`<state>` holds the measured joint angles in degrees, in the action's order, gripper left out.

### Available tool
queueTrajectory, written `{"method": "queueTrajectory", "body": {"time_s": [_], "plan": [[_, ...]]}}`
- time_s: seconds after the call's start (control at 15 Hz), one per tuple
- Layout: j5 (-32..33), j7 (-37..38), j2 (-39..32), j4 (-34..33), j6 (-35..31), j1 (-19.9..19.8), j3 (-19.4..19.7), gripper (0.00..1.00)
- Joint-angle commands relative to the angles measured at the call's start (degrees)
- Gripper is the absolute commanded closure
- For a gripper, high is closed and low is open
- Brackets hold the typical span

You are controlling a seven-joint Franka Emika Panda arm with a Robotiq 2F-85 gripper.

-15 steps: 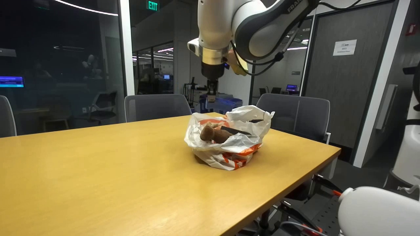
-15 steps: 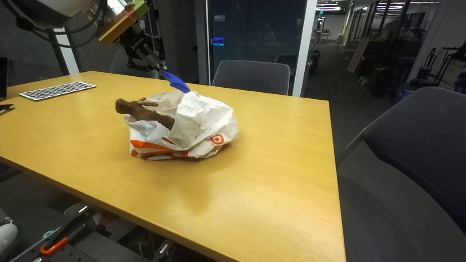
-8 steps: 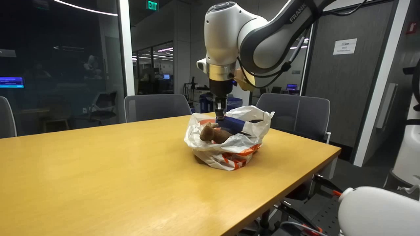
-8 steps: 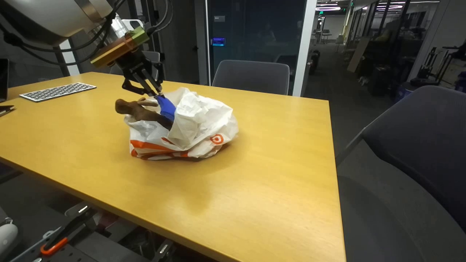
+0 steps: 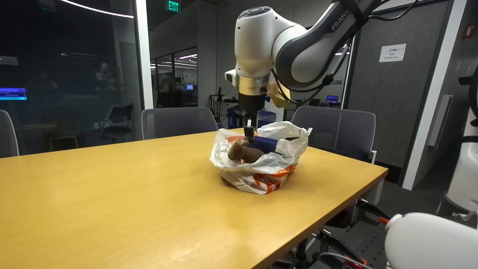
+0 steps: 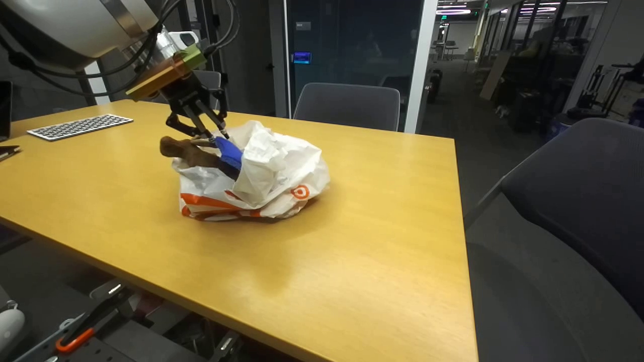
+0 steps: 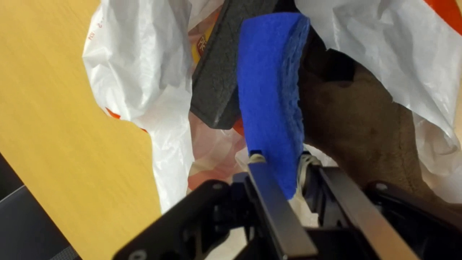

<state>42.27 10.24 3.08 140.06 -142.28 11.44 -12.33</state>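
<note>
A: Look at the pincer (image 7: 282,159): its two fingers stand apart, one on each side of the blue felt block (image 7: 265,79)!

B: So the block's near end sits right between the fingertips?

A: Right there, and the rest stretches out ahead of them, layered edge showing, over the open mouth of the white plastic bag (image 7: 137,61). Whether either finger touches it, I can't tell.

B: And close by?

A: Ahead of the pincer and a touch left in the wrist view, a black block (image 7: 218,83), partly covered by the blue one from that angle. Just right of the pincer, a brown plush toy (image 6: 196,157), its rounded end jutting over the bag's rim in an exterior view.

B: Underneath all that?

A: A yellow worktop (image 5: 112,205), carrying the bag right below the pincer. Well apart from the pincer, a white keyboard (image 6: 80,126) lies on it too.

B: What about the room?

A: Grey chairs (image 5: 179,123) line up behind the pincer, and past them a dark glass wall (image 6: 352,65) with a lit blue screen (image 6: 302,57). Higher than the pincer, a green exit sign (image 5: 173,6) glows!

B: And beyond the arm, a grey door (image 5: 396,97) wearing a paper notice (image 5: 392,53).
</note>
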Motion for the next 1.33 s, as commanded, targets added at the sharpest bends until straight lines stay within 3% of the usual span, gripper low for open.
{"method": "queueTrajectory", "body": {"time_s": [0.0, 0.33, 0.4, 0.53, 0.6, 0.67, 0.87, 0.93, 1.0, 1.27], "plan": [[-3.54, -0.52, 1.78, 0.70, -0.89, -0.22, 0.32, 0.40], [-6.61, -1.07, 7.35, 0.88, 0.23, -0.13, 0.00, 0.02], [-10.17, -2.75, 8.31, 1.06, 0.34, 0.27, 0.13, 0.00], [-21.03, -9.42, 9.31, 1.63, -0.75, 1.87, 0.93, 0.00], [-25.66, -12.85, 8.90, 2.15, -2.69, 5.74, 4.26, 0.00], [-30.54, -16.04, 9.33, 2.25, -2.32, 7.51, 5.04, 0.00], [-45.15, -24.61, 10.11, 2.07, 2.71, 15.47, 10.68, 0.00], [-49.96, -27.44, 10.67, 2.00, 5.71, 15.67, 10.46, 0.00], [-53.68, -29.39, 10.88, 1.93, 8.48, 12.45, 7.03, 0.00], [-61.56, -34.70, 10.53, 1.91, 16.88, 11.68, 6.51, 0.00]]}}
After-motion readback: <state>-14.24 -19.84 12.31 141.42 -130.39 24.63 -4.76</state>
